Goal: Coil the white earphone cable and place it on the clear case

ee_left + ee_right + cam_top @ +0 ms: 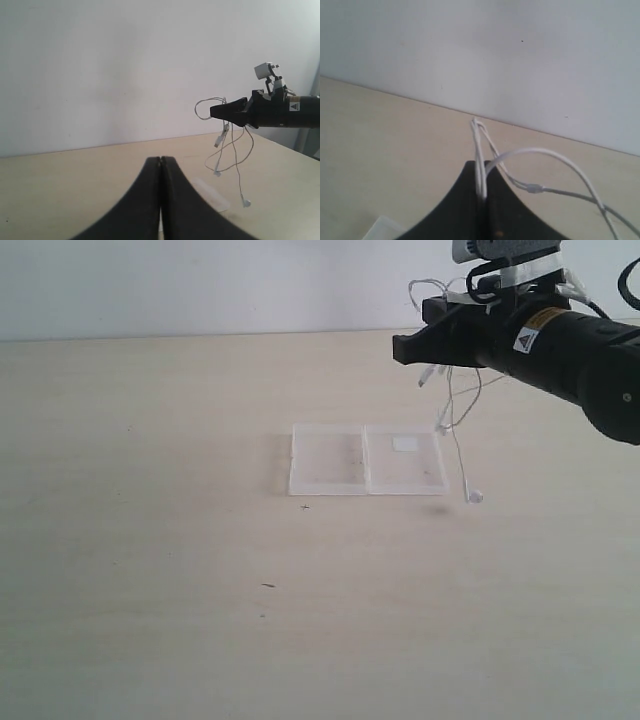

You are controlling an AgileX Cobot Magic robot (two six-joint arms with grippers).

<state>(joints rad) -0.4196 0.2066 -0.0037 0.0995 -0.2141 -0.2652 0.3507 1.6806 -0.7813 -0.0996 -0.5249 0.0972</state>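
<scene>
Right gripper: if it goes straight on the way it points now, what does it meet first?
Nothing near, it seems: the right gripper, shut on the white earphone cable, points over the table; the clear case lies lower. Depth is unclear.

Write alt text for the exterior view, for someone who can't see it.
The right hand, shut on the white earphone cable, holds it raised at upper right. Loose loops and an earbud dangle beside the right edge of the clear case. The case lies open and flat on a pale table; no other arm shows.
</scene>
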